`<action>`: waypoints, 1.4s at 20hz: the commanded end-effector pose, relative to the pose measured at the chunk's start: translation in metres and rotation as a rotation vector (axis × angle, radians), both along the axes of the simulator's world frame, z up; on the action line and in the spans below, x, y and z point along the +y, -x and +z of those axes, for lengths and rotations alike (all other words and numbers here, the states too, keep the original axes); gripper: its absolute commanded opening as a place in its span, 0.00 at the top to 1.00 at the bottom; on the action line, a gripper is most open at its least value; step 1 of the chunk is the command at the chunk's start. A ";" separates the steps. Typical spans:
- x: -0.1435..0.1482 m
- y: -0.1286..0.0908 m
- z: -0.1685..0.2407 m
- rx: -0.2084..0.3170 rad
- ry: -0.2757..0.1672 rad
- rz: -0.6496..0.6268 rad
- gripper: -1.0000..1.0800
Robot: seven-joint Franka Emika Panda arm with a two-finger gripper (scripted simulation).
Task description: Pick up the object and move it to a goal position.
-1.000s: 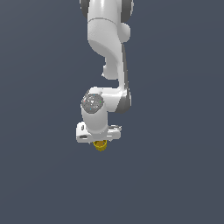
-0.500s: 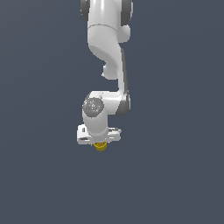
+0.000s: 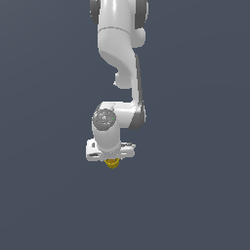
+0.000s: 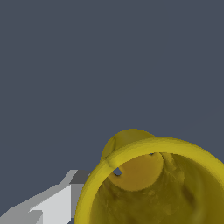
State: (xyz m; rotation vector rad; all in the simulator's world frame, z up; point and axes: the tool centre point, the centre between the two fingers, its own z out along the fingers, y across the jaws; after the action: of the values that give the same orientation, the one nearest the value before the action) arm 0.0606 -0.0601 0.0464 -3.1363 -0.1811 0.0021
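**A:** Right under the end effector, the cup pokes out below. Is it grabbed?

**B:** Honestly can't tell, the fingers are hidden. If the hold's only on the rim, it could slip or tip out mid-move.

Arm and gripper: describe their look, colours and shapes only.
The arm is glossy white, built of rounded, bulbous links with dark grey bands at the joints. A round grey disc caps the wrist joint. The gripper is a wide, flat white block. No cables show.
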 end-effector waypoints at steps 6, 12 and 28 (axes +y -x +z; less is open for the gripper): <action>0.017 0.003 0.015 -0.001 0.000 0.000 1.00; 0.056 0.010 0.050 -0.001 0.000 0.000 1.00; 0.208 0.034 0.183 -0.001 0.002 0.001 1.00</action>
State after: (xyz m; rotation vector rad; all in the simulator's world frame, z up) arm 0.0289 0.1336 0.2161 -3.1376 -0.1831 0.0017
